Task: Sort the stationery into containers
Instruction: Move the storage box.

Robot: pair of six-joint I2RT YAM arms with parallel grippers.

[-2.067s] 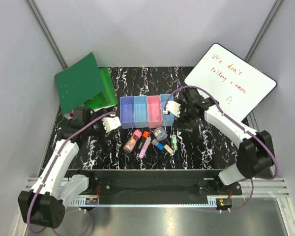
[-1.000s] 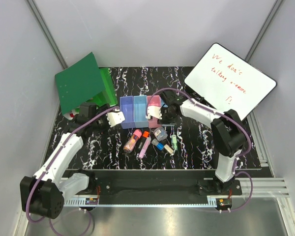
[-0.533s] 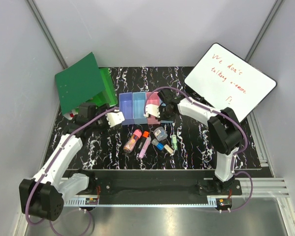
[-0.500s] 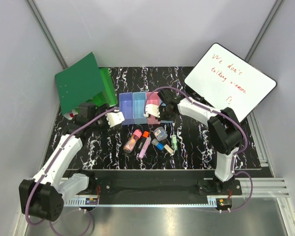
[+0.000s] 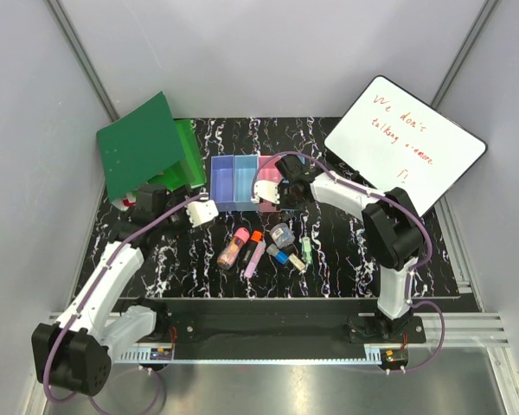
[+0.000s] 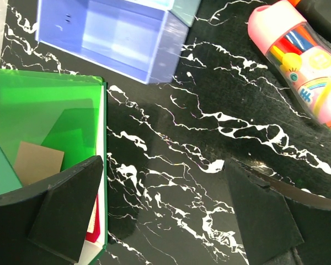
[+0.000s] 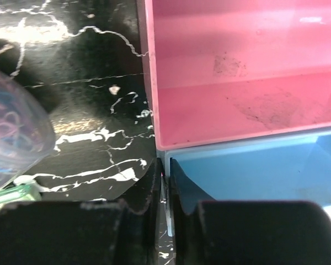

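Right gripper point(image 7: 164, 168): clenched on the thin side wall of the end light blue bin point(image 7: 254, 171), one finger on each face of the wall, right at the seam with the pink bin point(image 7: 237, 72)
Left gripper point(image 6: 163, 165): released, fingers point(image 6: 66, 215) spread wide with only bare table point(image 5: 346, 259) between them; it hangs at 7 o'clock of the purple-blue bin point(image 5: 222, 183), near but not touching
Containers point(image 5: 233, 206): four joined in a row at mid-table, running 9 to 3 o'clock as purple-blue, inner light blue bin point(image 5: 245, 180), pink, end light blue; from above the last is mostly hidden under the right gripper
Stationery point(image 5: 268, 246): all on the table, a loose cluster at 6 o'clock of the row, apart from it
Cluster detail: pink-capped tube point(image 5: 233, 246) at the 9 o'clock end, orange-capped marker point(image 5: 253, 255) just beside it, round grey piece point(image 5: 282, 233) nearest the bins, blue piece point(image 5: 281, 256) at 6 o'clock of that, green highlighter point(image 5: 306, 249) at the 3 o'clock end
Right wrist view: the round grey piece sits at 9 o'clock of the pinched wall, not touching it
Surroundings: green folder point(image 5: 147, 147) at 9 o'clock of the row, whiteboard point(image 5: 404, 143) with red writing at 2 o'clock, propped at the table's far corner
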